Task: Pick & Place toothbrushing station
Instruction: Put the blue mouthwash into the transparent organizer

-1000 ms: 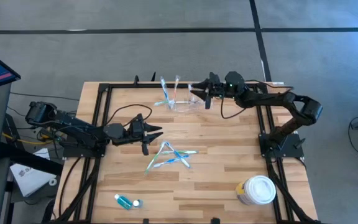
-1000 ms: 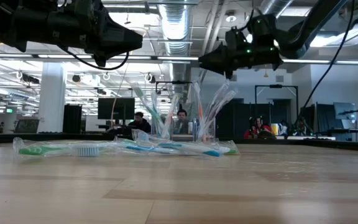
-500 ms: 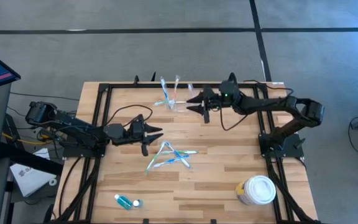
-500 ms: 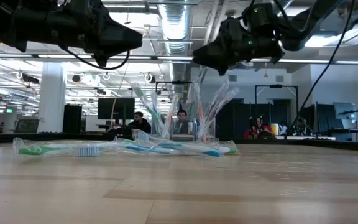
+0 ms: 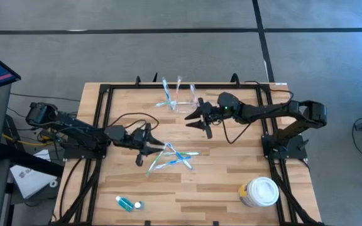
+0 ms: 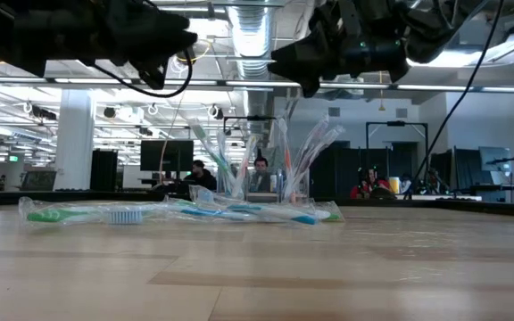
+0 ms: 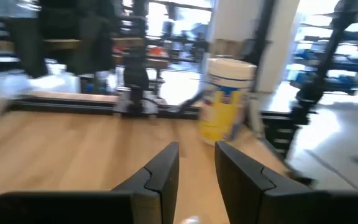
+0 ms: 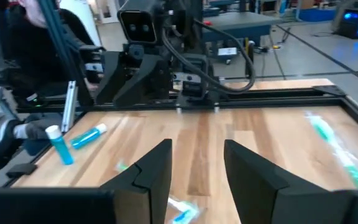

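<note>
The toothbrushing station (image 5: 184, 104), a small clear holder with wrapped toothbrushes standing in it, rests on the table at the far middle; in the low view the station (image 6: 270, 183) shows behind loose brushes. My right gripper (image 5: 192, 120) hovers open just near of it, pointing toward the table's left, clear of the table (image 6: 284, 67). My left gripper (image 5: 153, 149) is open above the left middle, at the edge of a pile of loose wrapped toothbrushes (image 5: 171, 157), well above it (image 6: 181, 40). Both wrist views show bare fingers (image 7: 166, 171) (image 8: 157, 165) with nothing between them.
A round white-lidded tub (image 5: 261, 191) stands at the near right corner, also seen past my left fingers as the tub (image 7: 225, 99). A small blue tube (image 5: 129, 203) lies at the near left edge. A black frame (image 5: 102, 94) borders the table.
My right gripper has swung away from the station's right side, toward the table's near-left, and now hangs just near of the station. My left gripper has stayed in place but turned from pointing right to pointing toward the near right, over the loose toothbrushes.
</note>
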Motion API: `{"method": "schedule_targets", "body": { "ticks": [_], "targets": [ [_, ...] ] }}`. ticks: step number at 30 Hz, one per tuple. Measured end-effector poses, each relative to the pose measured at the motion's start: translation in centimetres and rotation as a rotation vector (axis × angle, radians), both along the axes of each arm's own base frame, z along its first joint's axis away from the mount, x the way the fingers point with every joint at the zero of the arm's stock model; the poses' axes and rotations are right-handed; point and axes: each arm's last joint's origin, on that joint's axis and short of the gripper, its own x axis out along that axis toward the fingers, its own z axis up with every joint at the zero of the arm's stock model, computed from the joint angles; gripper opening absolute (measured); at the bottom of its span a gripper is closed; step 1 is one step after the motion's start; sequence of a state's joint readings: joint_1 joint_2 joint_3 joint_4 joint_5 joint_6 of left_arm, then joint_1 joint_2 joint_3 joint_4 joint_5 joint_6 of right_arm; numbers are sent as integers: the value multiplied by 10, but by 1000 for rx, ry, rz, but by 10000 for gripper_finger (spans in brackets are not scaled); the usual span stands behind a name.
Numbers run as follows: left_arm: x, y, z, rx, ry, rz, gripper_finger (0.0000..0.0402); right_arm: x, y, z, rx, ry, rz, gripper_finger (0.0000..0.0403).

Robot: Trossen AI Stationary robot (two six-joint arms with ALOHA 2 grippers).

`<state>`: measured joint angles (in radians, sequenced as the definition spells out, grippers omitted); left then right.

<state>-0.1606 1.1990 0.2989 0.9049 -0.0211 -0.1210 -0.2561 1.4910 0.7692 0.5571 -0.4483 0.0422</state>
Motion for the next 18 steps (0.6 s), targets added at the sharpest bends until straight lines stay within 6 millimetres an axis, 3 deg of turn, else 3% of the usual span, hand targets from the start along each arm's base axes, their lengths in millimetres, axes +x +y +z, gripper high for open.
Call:
{"method": "schedule_targets", "body": {
  "ticks": [18],
  "targets": [
    [-19, -59, -3, -79, 59, -414, 97, 8, 62, 0, -5, 1, 159, 131]
  ]
}}
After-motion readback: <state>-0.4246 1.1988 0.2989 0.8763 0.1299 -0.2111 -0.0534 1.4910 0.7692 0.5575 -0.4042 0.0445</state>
